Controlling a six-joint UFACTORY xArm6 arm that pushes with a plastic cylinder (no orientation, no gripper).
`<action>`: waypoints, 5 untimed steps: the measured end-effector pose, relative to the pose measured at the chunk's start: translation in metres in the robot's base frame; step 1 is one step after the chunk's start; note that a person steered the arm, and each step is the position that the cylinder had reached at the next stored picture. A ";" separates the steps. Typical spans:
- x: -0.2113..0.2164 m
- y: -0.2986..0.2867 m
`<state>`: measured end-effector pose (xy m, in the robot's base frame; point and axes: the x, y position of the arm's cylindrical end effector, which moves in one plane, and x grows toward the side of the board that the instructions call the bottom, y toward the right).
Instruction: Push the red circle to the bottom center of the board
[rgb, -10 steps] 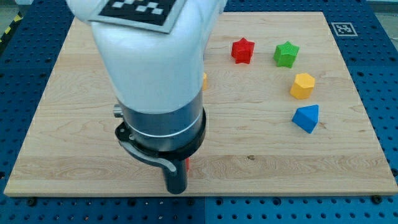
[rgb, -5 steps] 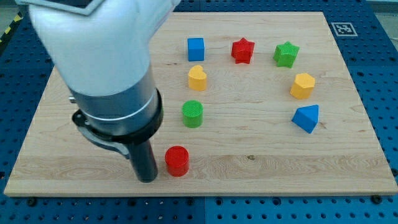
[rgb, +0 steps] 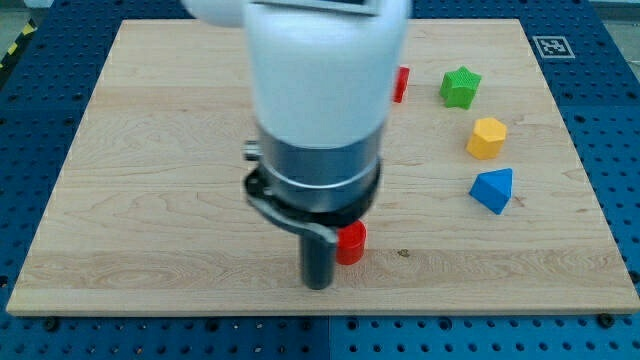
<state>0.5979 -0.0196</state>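
Note:
The red circle is a short red cylinder near the bottom middle of the wooden board. The arm partly hides its left side. My tip is down on the board right at the red circle's lower left, touching or nearly touching it. The arm's white and dark body fills the middle of the view and hides the blocks behind it.
A red star, mostly hidden by the arm, a green star, a yellow hexagon and a blue triangle stand at the view's right. The board's bottom edge is just below my tip.
My tip swung left of the red circle and then back to the right, and the red circle has slid to the right along the bottom of the board. The arm now hides the blue, yellow and green blocks in the middle.

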 end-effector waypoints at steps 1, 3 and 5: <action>-0.008 -0.007; -0.028 -0.007; -0.031 -0.001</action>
